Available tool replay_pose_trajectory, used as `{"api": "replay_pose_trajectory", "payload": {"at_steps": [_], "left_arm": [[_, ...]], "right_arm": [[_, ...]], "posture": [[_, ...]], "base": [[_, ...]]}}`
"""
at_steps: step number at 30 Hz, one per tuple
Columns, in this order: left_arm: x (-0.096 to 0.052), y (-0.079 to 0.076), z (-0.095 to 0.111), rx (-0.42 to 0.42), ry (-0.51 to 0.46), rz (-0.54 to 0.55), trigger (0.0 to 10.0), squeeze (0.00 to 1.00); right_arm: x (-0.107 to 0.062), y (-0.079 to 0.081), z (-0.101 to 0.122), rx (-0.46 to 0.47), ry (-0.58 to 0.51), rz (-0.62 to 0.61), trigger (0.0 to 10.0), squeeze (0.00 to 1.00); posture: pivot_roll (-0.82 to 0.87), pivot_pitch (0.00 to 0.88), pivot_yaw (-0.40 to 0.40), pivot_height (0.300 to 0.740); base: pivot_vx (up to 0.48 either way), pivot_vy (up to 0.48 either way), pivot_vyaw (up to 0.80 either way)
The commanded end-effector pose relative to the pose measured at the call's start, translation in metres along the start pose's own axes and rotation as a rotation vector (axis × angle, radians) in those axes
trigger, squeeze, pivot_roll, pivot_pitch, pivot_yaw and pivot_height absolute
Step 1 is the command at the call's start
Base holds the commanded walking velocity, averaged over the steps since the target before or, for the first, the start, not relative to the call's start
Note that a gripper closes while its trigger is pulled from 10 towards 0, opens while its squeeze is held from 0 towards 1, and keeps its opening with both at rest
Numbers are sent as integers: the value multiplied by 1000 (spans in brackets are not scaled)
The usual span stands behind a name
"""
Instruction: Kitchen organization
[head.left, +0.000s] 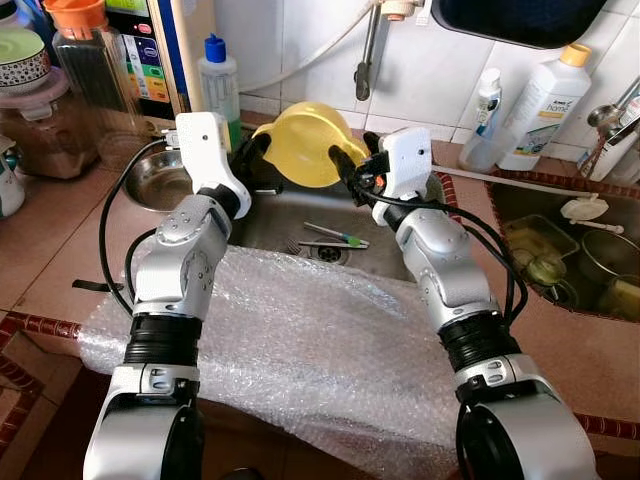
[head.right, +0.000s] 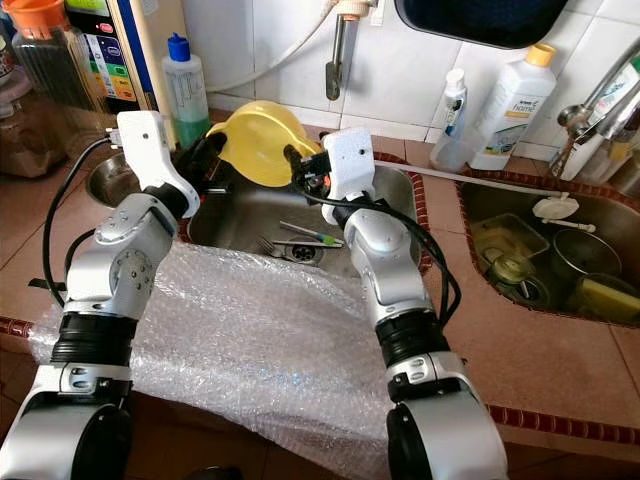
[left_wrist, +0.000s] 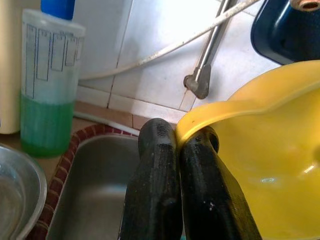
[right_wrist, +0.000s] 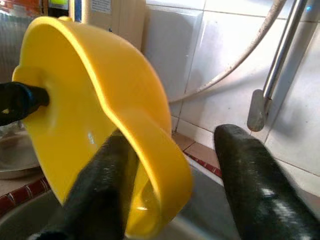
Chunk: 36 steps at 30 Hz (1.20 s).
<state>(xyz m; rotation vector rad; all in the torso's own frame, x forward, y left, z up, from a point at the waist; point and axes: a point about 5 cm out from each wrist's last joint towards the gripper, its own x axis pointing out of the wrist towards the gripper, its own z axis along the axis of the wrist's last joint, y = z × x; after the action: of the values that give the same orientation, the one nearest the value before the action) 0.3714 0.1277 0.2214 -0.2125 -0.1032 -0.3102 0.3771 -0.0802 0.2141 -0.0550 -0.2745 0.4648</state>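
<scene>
Left eye view: my left claw (head.left: 262, 152) pinches the yellow bowl (head.left: 300, 143) above the sink (head.left: 270, 215); right claw (head.left: 345, 165) gapes around its rim. Cutlery awaits.

A: Where do the head views look from?

B: High above the counter, tilted down at the sink (head.left: 300, 215) at twelve o'clock; both share it, slightly offset.

A: And the wrist cameras?

B: Each looks along its own fingers, very close to the yellow bowl (left_wrist: 270, 165), facing the tiled wall (right_wrist: 220, 60). Both share bowl and wall.
</scene>
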Motion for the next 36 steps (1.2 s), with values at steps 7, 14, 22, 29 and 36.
{"api": "replay_pose_trajectory", "payload": {"at_steps": [7, 14, 22, 29, 36], "left_arm": [[-1, -6, 7, 11, -13, -25, 0, 0], [-2, -7, 5, 11, -4, -21, 0, 0], [-5, -11, -2, 59, 32, -61, 4667, 0], [-6, -18, -2, 90, 39, -114, 10000, 0], [-8, -19, 3, 106, 15, -116, 10000, 1000]], "right_arm": [[1, -3, 3, 5, -20, -16, 0, 0], [1, -4, 2, 6, -18, -19, 0, 0], [0, -10, 3, -26, -23, -27, 0, 0], [-2, -27, 6, -75, -17, -38, 0, 0], [1, -29, 7, -75, -18, -33, 0, 0]], "posture": [[128, 39, -48, 740], [126, 43, -50, 740], [125, 45, -48, 740], [125, 45, -44, 740], [135, 48, -41, 740]], "base": [[0, 0, 0], [0, 0, 0], [0, 0, 0], [0, 0, 0], [0, 0, 0]]}}
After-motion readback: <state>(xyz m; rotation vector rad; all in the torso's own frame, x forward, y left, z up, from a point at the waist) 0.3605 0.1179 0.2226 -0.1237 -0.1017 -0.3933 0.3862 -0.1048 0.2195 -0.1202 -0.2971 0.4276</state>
